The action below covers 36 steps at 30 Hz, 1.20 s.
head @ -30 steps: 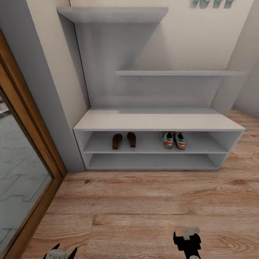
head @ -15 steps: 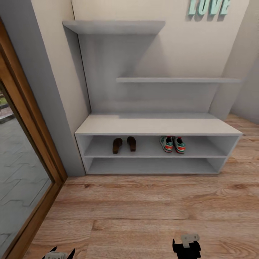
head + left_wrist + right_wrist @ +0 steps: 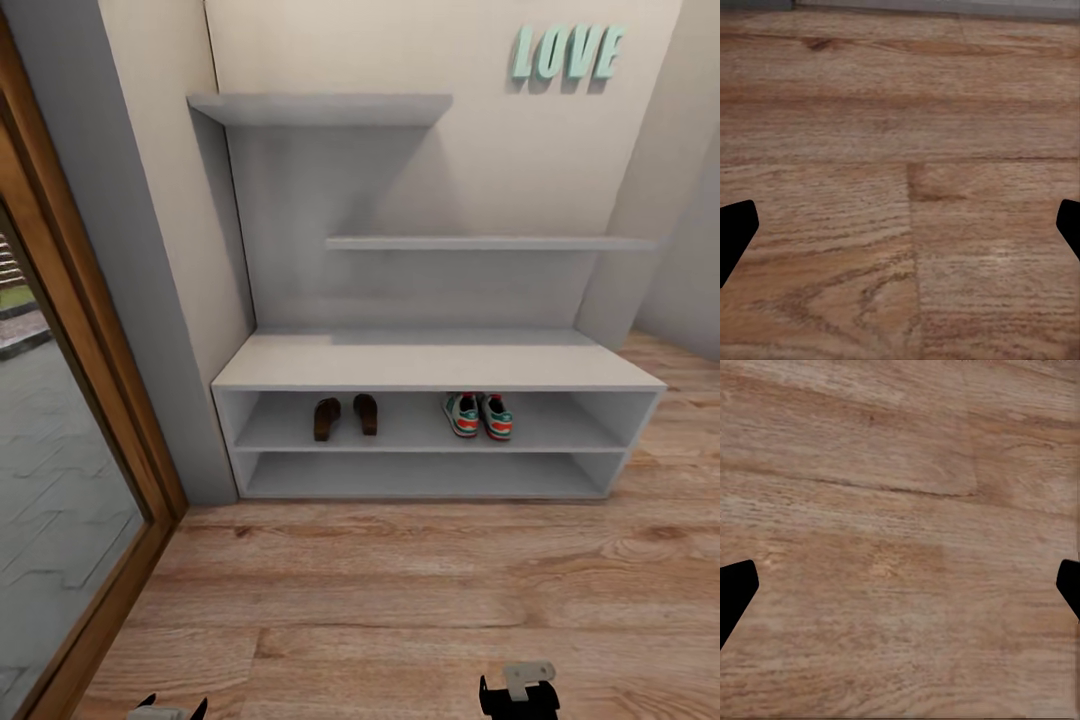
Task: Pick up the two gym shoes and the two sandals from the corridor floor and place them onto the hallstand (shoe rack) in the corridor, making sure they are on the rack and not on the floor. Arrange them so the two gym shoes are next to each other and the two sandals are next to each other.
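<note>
The hallstand (image 3: 430,365) stands against the cream wall, a wide light-grey unit with a long bench top, 2 low shelf levels beneath it and 2 stepped wall shelves above. On the upper of the 2 low shelves, the 2 sandals (image 3: 345,416) lie side by side toward the left end, dark brown, a small gap between them. Farther right on the same shelf, the 2 gym shoes (image 3: 479,415) sit close together, white with green and red, well apart from the sandals. The lower shelf level and the bench top carry nothing visible.

Teal letters reading "LOVE" (image 3: 565,53) hang on the wall above the right side of the unit. A wood-framed glass door (image 3: 70,440) runs along the left edge of the head view. The corridor floor (image 3: 400,590), light brown wood-grain planks, spreads in front of the rack.

At the bottom edge of the head view, the left end effector (image 3: 166,709) and the right end effector (image 3: 517,690) show only partly. In the left wrist view, the left end effector (image 3: 900,229) has its 2 dark fingertips spread wide over bare planks, gripping nothing. The right end effector (image 3: 900,589) is likewise spread wide above the floor with nothing between its fingers.
</note>
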### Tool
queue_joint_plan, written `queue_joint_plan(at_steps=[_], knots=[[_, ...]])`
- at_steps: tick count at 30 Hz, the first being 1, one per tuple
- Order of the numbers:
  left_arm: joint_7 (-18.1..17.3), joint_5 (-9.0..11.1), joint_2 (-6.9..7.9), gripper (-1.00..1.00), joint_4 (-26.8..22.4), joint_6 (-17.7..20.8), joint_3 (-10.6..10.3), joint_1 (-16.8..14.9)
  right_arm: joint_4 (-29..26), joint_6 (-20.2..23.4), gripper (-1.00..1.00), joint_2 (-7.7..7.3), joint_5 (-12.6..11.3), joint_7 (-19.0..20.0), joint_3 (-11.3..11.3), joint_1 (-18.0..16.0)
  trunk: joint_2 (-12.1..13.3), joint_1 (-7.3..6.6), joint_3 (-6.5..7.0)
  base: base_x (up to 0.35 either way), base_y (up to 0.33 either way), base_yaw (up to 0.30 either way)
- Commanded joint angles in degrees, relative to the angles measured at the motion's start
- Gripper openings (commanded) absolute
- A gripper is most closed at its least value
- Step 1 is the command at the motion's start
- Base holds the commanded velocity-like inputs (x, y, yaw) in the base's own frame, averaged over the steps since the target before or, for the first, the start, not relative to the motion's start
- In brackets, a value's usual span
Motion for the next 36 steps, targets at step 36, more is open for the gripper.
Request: queue_joint_plan(at_steps=[36], knots=[[-0.22,0.44,0.07,1.0,0.29,0.0,0.42,-0.04,0.07,0.05,1.0,-0.03,0.65,-0.3,-0.22,1.8,14.43,-7.93,6.42,0.0,0.0,0.0]])
